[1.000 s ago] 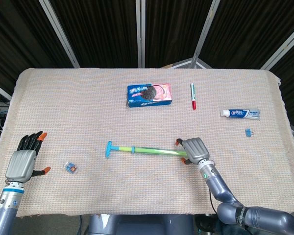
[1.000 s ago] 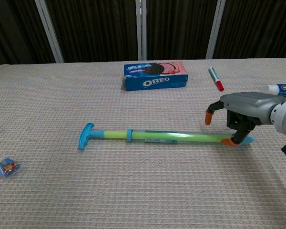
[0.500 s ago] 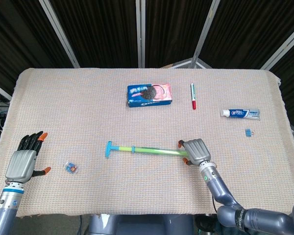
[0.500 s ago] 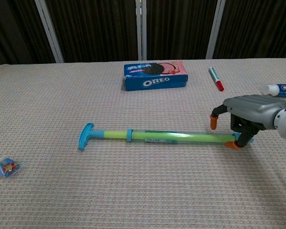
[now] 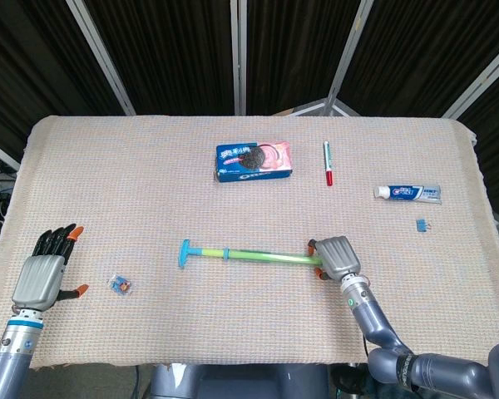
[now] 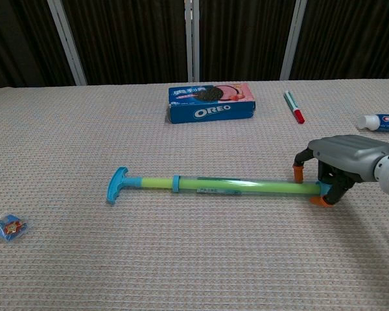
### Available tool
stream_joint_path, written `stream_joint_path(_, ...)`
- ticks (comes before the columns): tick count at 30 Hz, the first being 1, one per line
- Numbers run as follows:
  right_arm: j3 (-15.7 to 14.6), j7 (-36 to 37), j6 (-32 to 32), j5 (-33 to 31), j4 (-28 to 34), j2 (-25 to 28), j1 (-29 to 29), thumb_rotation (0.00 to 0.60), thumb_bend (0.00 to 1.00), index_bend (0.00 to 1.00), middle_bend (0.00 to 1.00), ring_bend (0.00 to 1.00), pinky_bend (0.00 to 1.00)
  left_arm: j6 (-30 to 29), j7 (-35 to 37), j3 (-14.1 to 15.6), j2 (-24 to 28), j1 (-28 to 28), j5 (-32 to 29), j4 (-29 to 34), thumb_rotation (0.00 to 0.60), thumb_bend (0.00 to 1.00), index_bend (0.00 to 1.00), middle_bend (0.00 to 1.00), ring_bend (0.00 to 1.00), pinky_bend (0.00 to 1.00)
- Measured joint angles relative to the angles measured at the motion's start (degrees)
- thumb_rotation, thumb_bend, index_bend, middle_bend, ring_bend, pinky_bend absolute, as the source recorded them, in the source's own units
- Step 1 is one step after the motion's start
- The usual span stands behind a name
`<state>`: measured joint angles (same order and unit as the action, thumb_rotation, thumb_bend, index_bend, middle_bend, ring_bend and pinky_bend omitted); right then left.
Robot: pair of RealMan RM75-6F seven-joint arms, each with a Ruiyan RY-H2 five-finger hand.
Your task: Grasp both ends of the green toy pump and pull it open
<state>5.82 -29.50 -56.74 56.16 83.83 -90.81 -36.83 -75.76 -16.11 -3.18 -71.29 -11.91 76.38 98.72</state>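
The green toy pump (image 5: 245,254) (image 6: 214,186) lies flat across the table's middle, its blue T-handle (image 6: 117,184) pointing left. My right hand (image 5: 337,258) (image 6: 343,155) arches over the pump's right end. One orange fingertip sits behind the tube and the thumb tip in front, straddling it loosely and hiding the end cap. A small gap shows between the rear fingertip and the tube. My left hand (image 5: 40,278) rests far off at the table's left edge with its fingers spread and nothing in it. It does not show in the chest view.
An Oreo box (image 5: 254,160) (image 6: 211,102) sits behind the pump. A red-capped marker (image 5: 326,163) (image 6: 294,107) and a toothpaste tube (image 5: 408,193) (image 6: 379,121) lie at the back right, near a small blue clip (image 5: 421,224). A small blue packet (image 5: 121,285) (image 6: 10,227) lies near the left hand.
My right hand has slid rightward along the tube to its end and lowered, its fingers drawing in around it. The pump and the left hand have stayed put.
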Motion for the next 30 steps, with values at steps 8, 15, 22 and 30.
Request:
stream_joint_path(8, 0.50, 1.42, 1.00, -0.51, -0.24, -0.09, -0.09, 0.600, 0.38, 0.58, 1.00, 1.00, 1.00, 0.55, -0.89, 0.12, -0.46, -0.42, -0.34, -0.23, 0.600, 0.00, 0.00, 0.00, 0.00, 0.00)
stream_joint_path(15, 0.65, 1.82, 1.13, -1.08, 1.31, 1.10, 0.10, 0.600, 0.40, 0.61, 1.00, 1.00, 1.00, 2.94, -1.09, -1.08, -0.94, -2.39, -1.43, -1.14, 0.600, 0.00, 0.00, 0.00, 0.00, 0.00)
stream_joint_path(22, 0.68, 0.26, -0.11, -2.14, 4.63, 2.56, 0.31, 0.600, 0.41, 0.61, 1.00, 1.00, 1.00, 11.00, -1.46, -3.84, -3.27, -8.32, -4.46, -3.91, 0.600, 0.00, 0.00, 0.06, 0.03, 0.04)
stream_joint_path(30, 0.78, -2.70, -1.31, -4.70, 7.19, 3.03, -0.18, 0.600, 0.41, 0.62, 1.00, 1.00, 1.00, 17.24, -2.06, -6.96, -10.73, -17.72, -3.98, -10.46, 0.600, 0.00, 0.14, 0.88, 0.88, 0.99)
